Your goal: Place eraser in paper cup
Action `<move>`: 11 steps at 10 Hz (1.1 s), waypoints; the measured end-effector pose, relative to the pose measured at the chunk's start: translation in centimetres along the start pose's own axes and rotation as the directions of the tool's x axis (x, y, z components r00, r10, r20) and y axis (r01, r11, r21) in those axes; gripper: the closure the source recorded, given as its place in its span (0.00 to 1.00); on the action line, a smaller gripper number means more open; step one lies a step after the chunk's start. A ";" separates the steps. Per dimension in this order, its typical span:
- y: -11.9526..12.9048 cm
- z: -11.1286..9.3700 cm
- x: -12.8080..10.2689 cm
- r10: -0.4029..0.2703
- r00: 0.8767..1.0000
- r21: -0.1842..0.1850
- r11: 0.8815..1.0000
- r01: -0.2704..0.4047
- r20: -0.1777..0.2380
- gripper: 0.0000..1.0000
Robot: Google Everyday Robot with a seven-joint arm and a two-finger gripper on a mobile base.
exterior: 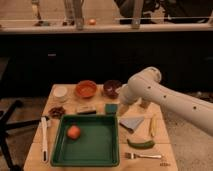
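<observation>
**Eraser on table; paper cup at far left**

We log the eraser (86, 109) lying flat on the table (164, 136), just beyond the far rim of the green tray (95, 146); the teal sponge (111, 108) sits just to its right. The paper cup (60, 92) stands upright near the far left corner, apart from the eraser; right of it stands the orange bowl (86, 89), then the dark bowl (111, 88). The white arm (170, 97) reaches in from the right; the gripper (122, 104) hangs low just right of the sponge, mostly hidden by the wrist; its jaws are open. An orange fruit (74, 131) lies in the tray; a fork (142, 155) lies at the near right.
</observation>
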 end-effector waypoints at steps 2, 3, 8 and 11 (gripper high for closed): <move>-0.1 2.0 -2.2 -0.017 1.000 -0.008 1.000 0.017 0.026 0.20; -0.6 3.1 -3.2 -0.029 0.999 -0.012 0.999 0.029 0.036 0.20; -3.1 7.1 -6.0 -0.055 0.998 -0.044 0.997 0.057 0.035 0.20; -4.5 10.0 -6.6 -0.069 0.997 -0.062 0.996 0.070 0.024 0.20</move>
